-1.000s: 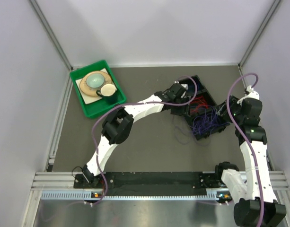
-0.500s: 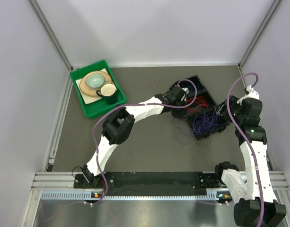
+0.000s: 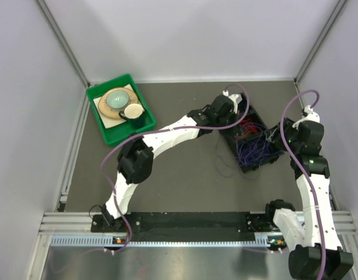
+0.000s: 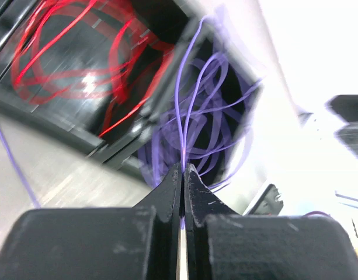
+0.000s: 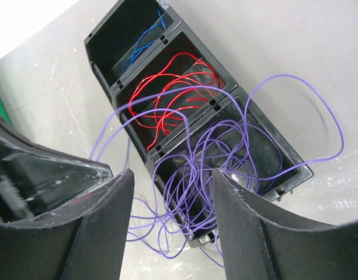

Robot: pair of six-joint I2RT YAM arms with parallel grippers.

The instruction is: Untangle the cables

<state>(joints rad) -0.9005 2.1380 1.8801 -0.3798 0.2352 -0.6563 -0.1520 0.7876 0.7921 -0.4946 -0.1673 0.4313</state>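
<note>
Cables (image 3: 252,151), thin flexible wires in three colours, sorted by bay in a black three-bay plastic tray (image 5: 304,172). Blue wires (image 5: 145,45) lie in the tray's end bay and red wires (image 5: 167,108) in its middle bay. Purple wires (image 5: 237,169) fill the other end bay, with several loops spilling over the tray's rim onto the grey table (image 5: 284,58) and one arching across the red bay.

Left gripper (image 4: 183,170), poised by the tray's red bay, is clenched on two purple strands that rise from between its fingertips; no gap shows between the jaws. Right gripper (image 5: 173,175) hovers above the tray with jaws spread and nothing between them.

Handling, as judged: the wires look almost weightless, limp and springy, so a pulled strand is likely to drag neighbouring loops and may slip through a light pinch. A hold on one strand, near a free end or at the crest of a loop standing clear of the tray's rim, should separate it best. The tray itself seems light enough to shift if the tangle snags.
</note>
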